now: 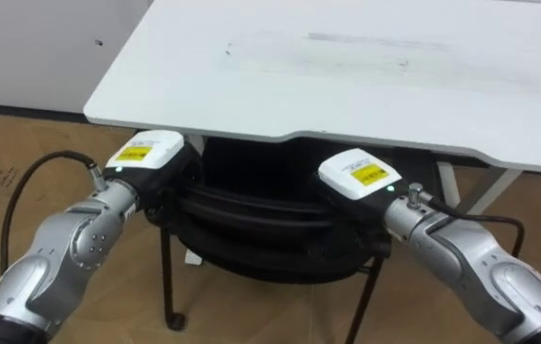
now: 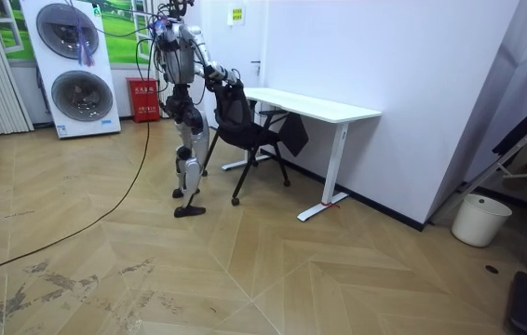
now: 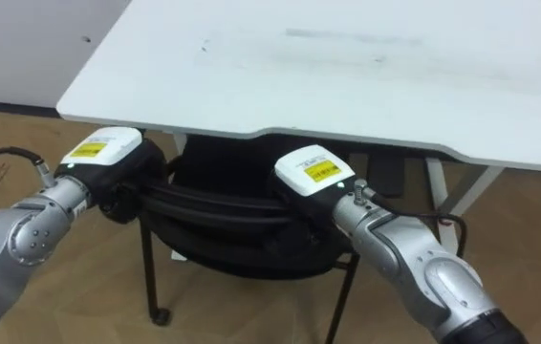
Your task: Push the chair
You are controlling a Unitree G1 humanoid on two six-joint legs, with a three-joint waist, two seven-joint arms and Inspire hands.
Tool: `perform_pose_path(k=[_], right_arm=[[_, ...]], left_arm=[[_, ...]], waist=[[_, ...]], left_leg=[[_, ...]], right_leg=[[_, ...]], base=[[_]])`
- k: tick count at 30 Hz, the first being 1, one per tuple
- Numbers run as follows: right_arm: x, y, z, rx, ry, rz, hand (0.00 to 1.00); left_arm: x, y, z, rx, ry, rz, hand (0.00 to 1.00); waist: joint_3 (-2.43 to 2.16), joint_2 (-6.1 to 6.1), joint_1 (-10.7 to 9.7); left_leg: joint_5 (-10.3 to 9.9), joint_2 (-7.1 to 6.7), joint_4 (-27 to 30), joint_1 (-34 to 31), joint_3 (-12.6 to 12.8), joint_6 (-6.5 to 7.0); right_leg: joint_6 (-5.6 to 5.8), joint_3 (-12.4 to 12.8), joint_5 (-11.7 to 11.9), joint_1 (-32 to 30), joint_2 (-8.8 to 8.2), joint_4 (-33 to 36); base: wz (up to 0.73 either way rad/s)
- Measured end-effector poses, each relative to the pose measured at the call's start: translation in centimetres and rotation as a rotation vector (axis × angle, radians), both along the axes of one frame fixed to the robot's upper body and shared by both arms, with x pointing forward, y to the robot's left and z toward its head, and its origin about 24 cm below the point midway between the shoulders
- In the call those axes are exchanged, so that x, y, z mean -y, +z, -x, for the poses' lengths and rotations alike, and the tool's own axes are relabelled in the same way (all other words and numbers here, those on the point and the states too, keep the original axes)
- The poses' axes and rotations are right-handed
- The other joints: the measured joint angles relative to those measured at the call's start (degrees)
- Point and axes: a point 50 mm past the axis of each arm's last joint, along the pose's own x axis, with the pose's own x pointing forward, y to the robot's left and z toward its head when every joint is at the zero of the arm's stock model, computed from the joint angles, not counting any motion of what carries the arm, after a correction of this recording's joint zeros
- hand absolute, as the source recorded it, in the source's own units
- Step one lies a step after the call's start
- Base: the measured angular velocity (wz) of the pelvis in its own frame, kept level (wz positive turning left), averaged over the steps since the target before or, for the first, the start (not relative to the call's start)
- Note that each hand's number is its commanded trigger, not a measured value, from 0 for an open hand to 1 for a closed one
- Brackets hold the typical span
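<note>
chair (image 1: pixel 251 234): black, seat part under white desk (image 1: pixel 347 76) | left hand (image 1: pixel 146 161), right hand (image 1: pixel 358 177): both against top of backrest | fingers: hidden by backrest, state cannot be told

We record a pale wood floor (image 2: pixel 245 270) laid in herringbone, a plain white wall (image 2: pixel 412 74) and a white desk (image 2: pixel 324 109) set against it. At the room view's left are two stacked washing machines (image 2: pixel 73 70) with a small red box (image 2: pixel 145 100) beside them, and at its right a white bucket (image 2: pixel 480 220).
</note>
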Motion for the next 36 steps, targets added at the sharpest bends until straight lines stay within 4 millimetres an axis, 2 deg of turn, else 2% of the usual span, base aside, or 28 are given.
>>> perform_pose_path(k=[7, 9, 14, 20, 21, 22, 23, 25, 29, 32, 34, 36], right_arm=[[0.0, -0.1, 0.0, -0.007, -0.001, 0.004, 1.00], [0.0, -0.1, 0.0, -0.007, -0.002, 0.002, 1.00], [0.3, -0.1, -0.1, -0.004, -0.002, 0.006, 1.00], [0.3, -0.1, -0.1, 0.002, -0.001, 0.006, 1.00], [0.3, -0.1, -0.1, 0.003, 0.002, 0.009, 0.99], [0.3, -0.1, -0.1, 0.003, 0.004, 0.009, 0.67], [0.3, -0.1, -0.1, 0.002, 0.005, 0.010, 0.00], [0.3, -0.1, 0.0, 0.001, 0.007, 0.011, 0.00], [0.5, 0.1, -0.1, -0.011, 0.000, -0.001, 0.00], [0.8, 0.3, -0.3, -0.044, -0.037, -0.049, 0.00], [1.0, 0.3, -0.4, -0.066, -0.056, -0.073, 0.00], [1.3, 0.3, -0.5, -0.101, -0.083, -0.106, 0.00]], left_arm=[[0.0, -0.1, 0.2, -0.003, 0.002, 0.002, 1.00], [-0.1, -0.1, 0.2, -0.002, 0.006, 0.006, 1.00], [0.1, -0.3, 0.2, -0.008, 0.005, 0.012, 1.00], [0.2, -0.3, 0.2, -0.008, 0.003, 0.013, 1.00], [0.2, -0.3, 0.2, -0.010, 0.002, 0.012, 0.93], [0.2, -0.3, 0.3, -0.011, 0.002, 0.011, 0.68], [0.1, -0.3, 0.3, -0.014, 0.003, 0.011, 0.00], [0.1, -0.4, 0.3, -0.019, 0.002, 0.010, 0.00], [0.2, -0.5, 0.4, -0.046, 0.002, 0.008, 0.00], [0.4, -0.2, 0.3, -0.045, 0.000, 0.018, 0.00], [0.7, 0.0, 0.3, -0.038, -0.008, 0.029, 0.00], [0.8, 0.1, 0.3, -0.043, -0.009, 0.029, 0.00]], waist=[[0.02, -0.01, -1.3], [0.10, 0.21, -2.6], [0.30, 0.77, -2.8], [0.24, 0.93, -3.0], [0.21, 1.02, -3.1], [0.23, 1.07, -3.2], [0.25, 1.11, -3.4], [0.22, 1.29, -3.6], [-0.14, 2.32, -4.0], [-0.12, 2.63, -4.0], [-0.28, 2.88, -4.0], [-0.35, 3.20, -4.0]], left_leg=[[0.0, -0.03, 0.4, -0.4, -0.4, -0.02], [-0.2, 0.05, 2.2, -1.2, -0.2, 0.00], [-0.2, 0.18, 2.1, -1.2, 0.2, 0.03], [-0.2, 0.01, 1.7, -0.9, 0.3, 0.07], [-0.2, 0.01, 1.6, -0.8, 0.3, 0.07], [-0.2, -0.01, 1.6, -0.7, 0.3, 0.07], [-0.2, -0.08, 1.5, -0.4, 0.3, 0.08], [-0.2, -0.07, 1.2, -0.2, 0.4, 0.12], [0.0, -0.09, 0.7, 0.1, 1.1, 0.37], [0.0, -0.08, 0.4, 0.6, 1.2, 0.44], [0.1, -0.07, 0.0, 1.0, 1.3, 0.48], [0.1, 0.06, -0.2, 1.1, 2.4, 0.60]], right_leg=[[0.00, -1.1, 0.0, 0.8, 0.23, -0.4], [-0.09, -2.2, 0.1, 1.1, 0.59, -0.7], [-0.13, -2.1, 0.0, 1.0, 0.65, -0.4], [-0.08, -1.9, 0.1, 1.2, 0.53, -0.5], [-0.08, -2.0, 0.2, 1.4, 0.59, -0.8], [-0.06, -2.0, 0.2, 1.5, 0.59, -0.9], [-0.04, -2.0, 0.2, 1.8, 0.55, -1.0], [0.05, -2.0, 0.4, 2.1, 0.58, -1.5], [0.30, -1.5, 0.8, 2.3, 0.42, -2.1], [0.29, -1.4, 0.8, 2.7, 0.42, -2.3], [0.34, -1.4, 0.9, 3.1, 0.44, -2.8], [0.36, -1.4, 0.9, 3.2, 0.38, -2.9]], base=[[0.09], [0.23], [0.03], [0.00], [0.00], [0.00], [0.00], [0.00], [-0.05], [-0.01], [0.00], [0.00]])
